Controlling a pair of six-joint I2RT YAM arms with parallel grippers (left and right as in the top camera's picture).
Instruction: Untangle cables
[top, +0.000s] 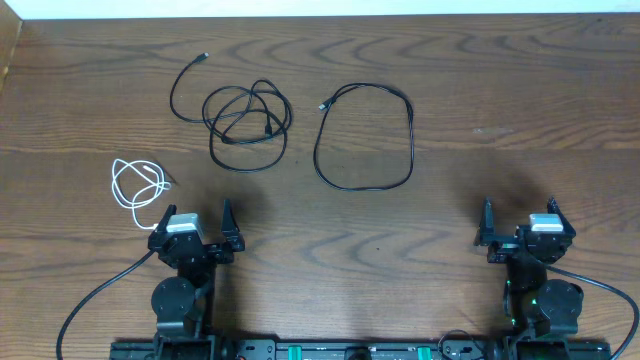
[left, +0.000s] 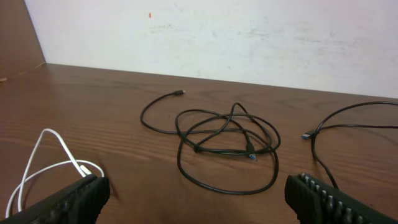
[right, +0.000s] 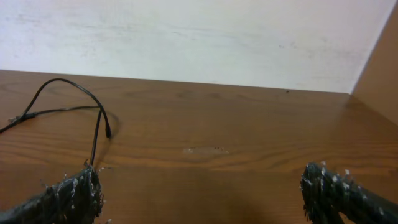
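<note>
Overhead: your left pincer (top: 192, 215) and right pincer (top: 520, 210) are both sitting spread wide and gripping nothing, well above the tabletop (top: 330, 260). The white cable (top: 137, 187) is lying coiled just beside the left pincer. The tangled black cable (top: 245, 125) is lying farther out, and the looped black cable (top: 411, 135) is resting apart from it, mid-tabletop.

Left wrist: you are looking past spread jaws. The white cable (left: 62, 148) is curling near one side, and the tangle (left: 247, 149) is lying ahead.

Right wrist: the jaws are standing apart, and the looped black cable (right: 97, 134) is trailing along the left side.
</note>
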